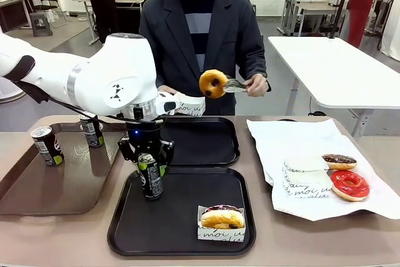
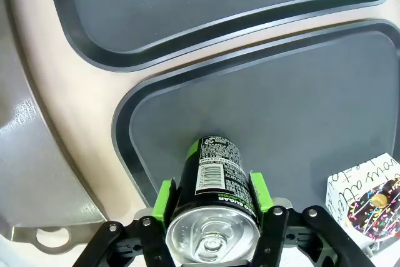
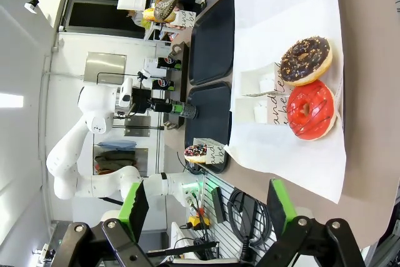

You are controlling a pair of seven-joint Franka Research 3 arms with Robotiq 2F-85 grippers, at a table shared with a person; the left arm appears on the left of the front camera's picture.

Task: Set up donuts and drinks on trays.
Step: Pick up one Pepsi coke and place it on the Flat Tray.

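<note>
Can (image 2: pixel 212 182) clamped between left fingers (image 2: pixel 165 197), over near tray (image 2: pixel 294 117).

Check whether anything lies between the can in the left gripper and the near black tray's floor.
Nothing visible does. The left gripper grips the can at the near tray's left side, over bare floor; the sleeved donut sits apart, toward its near right.

Can (image 2: pixel 212 217): glossy black printed wall; bare silver metal top, smooth and bright.
Near tray (image 1: pixel 187 204), far tray (image 1: pixel 200 142): black plastic, matt, fine-grained floor, smoother rim.
Long brown tray (image 1: pixel 56 192): glossy, reflective.
Table (image 1: pixel 62 242): tan, smooth, matt.
Sheet (image 1: pixel 294 142): white paper, matt, creased.
Red donut (image 1: pixel 349 184): glossy, wet-looking icing.
Sleeve (image 1: pixel 220 234): white paper, matt, black print.
Tongs (image 1: pixel 234 84): shiny metal.
Arm shell (image 1: pixel 119 73): white plastic, smooth, glossy.
</note>
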